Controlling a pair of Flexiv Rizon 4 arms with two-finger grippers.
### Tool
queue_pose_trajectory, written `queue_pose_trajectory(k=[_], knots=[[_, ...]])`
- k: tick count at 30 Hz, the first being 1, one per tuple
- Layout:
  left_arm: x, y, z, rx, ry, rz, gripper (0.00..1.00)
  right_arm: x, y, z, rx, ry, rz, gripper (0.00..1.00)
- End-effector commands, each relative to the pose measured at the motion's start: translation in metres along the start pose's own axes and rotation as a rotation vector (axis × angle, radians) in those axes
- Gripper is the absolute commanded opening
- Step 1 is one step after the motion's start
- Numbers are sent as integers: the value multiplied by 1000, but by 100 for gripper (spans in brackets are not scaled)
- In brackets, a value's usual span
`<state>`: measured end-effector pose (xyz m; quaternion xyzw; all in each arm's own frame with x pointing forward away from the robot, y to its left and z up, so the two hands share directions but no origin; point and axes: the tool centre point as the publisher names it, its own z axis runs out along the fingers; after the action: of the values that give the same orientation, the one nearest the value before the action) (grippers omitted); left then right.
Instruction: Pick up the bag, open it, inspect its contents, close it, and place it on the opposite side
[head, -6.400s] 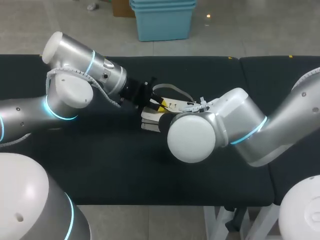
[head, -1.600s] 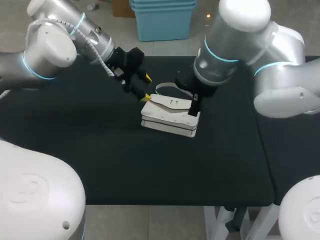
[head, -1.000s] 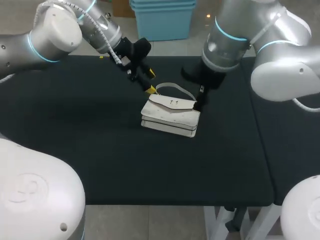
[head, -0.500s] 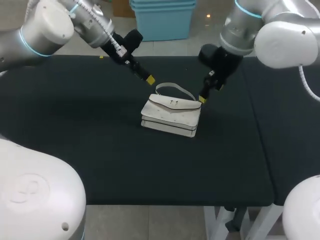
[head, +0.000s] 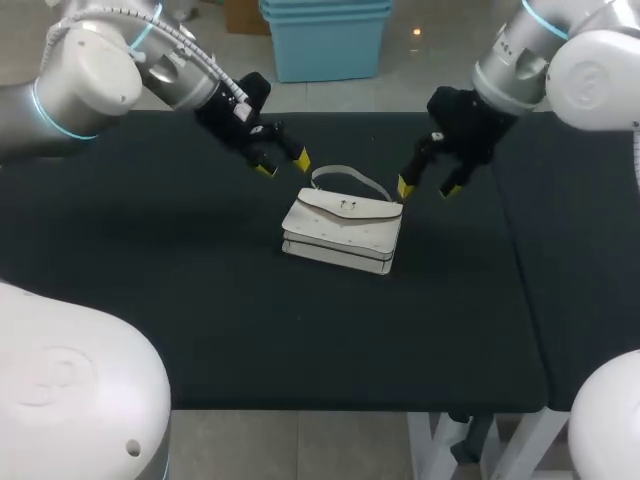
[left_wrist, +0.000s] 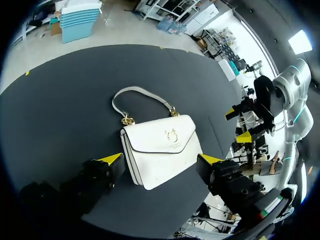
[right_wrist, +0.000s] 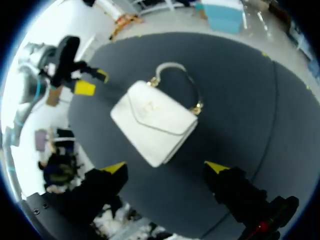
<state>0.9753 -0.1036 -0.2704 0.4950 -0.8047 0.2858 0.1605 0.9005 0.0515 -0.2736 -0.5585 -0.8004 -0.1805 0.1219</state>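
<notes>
Black matte table top carries the task item, a white flap-front handbag with gold fittings, lying flat near the middle. Its flap is down and its curved white carry handle rests on the cloth on the far side.

Left gripper: fingers spread wide, holding nothing, raised just off the handle's left end and not touching the bag. In the left wrist view the handbag lies ahead of the spread fingers of the left gripper.

Right gripper: fingers also spread wide and empty, just beside the bag's right corner, clear of it. The right wrist view shows the handbag ahead of the right gripper.

Status, as I judge it: the bag is closed and unheld. With the bag mid-table, I cannot confirm that placement on the opposite side is done. Lifting, opening and inspection show no evidence either way.
</notes>
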Motion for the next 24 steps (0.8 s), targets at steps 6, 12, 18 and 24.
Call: queue_pose_trajectory(k=[6, 12, 18, 24], knots=[[6, 7, 4, 100, -115, -310, 100, 1, -6, 10, -278, 133, 552, 100], [-9, 12, 20, 59, 78, -509, 100, 2, -9, 32, -279, 236, 780, 100], [-23, 12, 25, 11, 198, -507, 100, 2, -2, 47, -254, 274, 864, 100], [-27, 8, 37, -70, 271, -460, 100, 4, 7, 58, -240, 274, 919, 100]])
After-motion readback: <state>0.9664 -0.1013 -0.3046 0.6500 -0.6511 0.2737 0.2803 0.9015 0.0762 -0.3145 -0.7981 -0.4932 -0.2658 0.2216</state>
